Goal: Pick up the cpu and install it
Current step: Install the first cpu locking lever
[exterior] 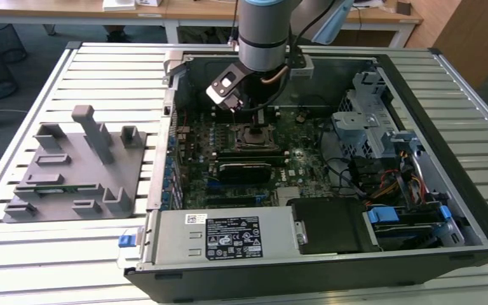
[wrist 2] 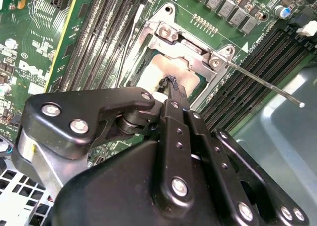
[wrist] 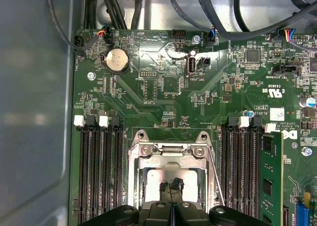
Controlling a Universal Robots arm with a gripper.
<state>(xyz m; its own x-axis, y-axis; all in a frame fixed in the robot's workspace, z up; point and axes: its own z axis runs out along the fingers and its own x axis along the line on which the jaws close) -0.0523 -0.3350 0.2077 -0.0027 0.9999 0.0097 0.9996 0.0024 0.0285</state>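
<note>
Second wrist view: the hand (wrist 2: 171, 83), fingers pressed together and gripping nothing visible, touches the cpu (wrist 2: 159, 70), which lies in the socket frame (wrist 2: 188, 46) just beneath its tips. A sideways slip could skew the chip and bend pins.

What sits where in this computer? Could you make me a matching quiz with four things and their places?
Things:
1 cpu
2 coin battery
3 memory stick
4 grey rack

Places:
A on the table, outside the case
B in the socket frame, at the tip of the claw
C on edge, beside the black slots
D flat on the green board, round and silver

Pairs: 1-B, 2-D, 3-C, 4-A
</note>
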